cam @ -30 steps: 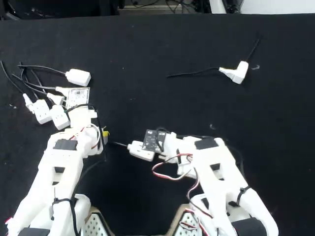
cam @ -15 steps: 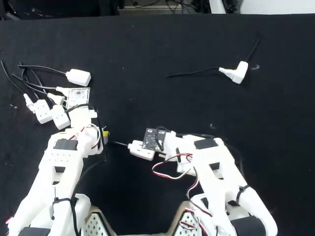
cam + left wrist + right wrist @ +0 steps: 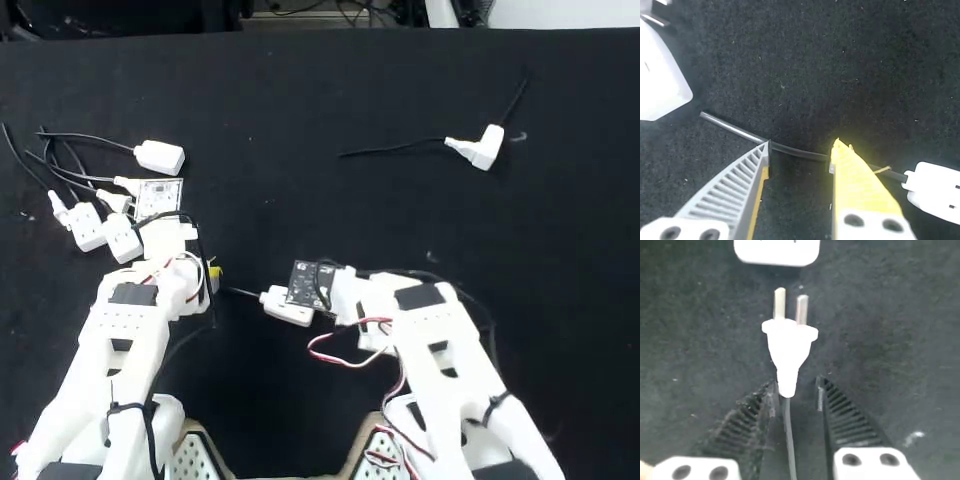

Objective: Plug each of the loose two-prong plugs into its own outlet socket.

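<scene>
black desk (image 3: 330,90). cluster of white sockets (image 3: 110,215) with dark leads, near the desk's far left. left pincer (image 3: 801,145): open, fingers either side of a thin black cable (image 3: 735,131), not clamped on it. the cable runs to a white outlet socket (image 3: 935,192) at mid-desk. right pincer (image 3: 796,382): open around the tail of a two-prong plug (image 3: 789,340), not visibly gripping. the prongs point at that socket, just short of it. second plug, already in a socket: far right, well apart.

Parted jaws straddle a black cable (image 3: 799,152).
</scene>
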{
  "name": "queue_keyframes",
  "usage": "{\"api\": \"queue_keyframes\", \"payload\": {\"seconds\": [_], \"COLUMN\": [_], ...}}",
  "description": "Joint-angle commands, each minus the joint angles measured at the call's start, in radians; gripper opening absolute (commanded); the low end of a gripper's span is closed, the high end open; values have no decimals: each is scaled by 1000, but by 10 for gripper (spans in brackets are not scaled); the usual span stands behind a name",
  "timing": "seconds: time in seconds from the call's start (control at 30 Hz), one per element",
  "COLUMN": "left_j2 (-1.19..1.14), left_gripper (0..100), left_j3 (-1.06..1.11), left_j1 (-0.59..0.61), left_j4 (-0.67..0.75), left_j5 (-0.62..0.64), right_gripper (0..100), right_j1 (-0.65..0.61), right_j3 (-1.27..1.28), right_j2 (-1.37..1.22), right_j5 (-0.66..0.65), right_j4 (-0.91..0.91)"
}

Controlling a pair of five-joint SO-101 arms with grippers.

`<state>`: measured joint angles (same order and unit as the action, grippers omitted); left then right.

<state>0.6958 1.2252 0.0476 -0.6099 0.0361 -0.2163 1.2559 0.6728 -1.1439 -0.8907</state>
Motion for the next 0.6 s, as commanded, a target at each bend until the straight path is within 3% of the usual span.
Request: {"api": "queue_keyframes", "payload": {"seconds": [0.0, 0.27, 0.57], "left_j2": [25, 23, 21], "left_gripper": [202, 202, 202], "left_j3": [-2, -2, -2], "left_j1": [7, 7, 7], "left_j4": [9, 9, 9], "left_j5": [6, 6, 6], "right_gripper": [130, 130, 130], "right_j1": [-18, -14, -12], "right_j3": [8, 153, 99], "right_j2": [73, 82, 77], "right_j5": [-8, -8, 11], "right_j4": [-2, 153, 166]}}
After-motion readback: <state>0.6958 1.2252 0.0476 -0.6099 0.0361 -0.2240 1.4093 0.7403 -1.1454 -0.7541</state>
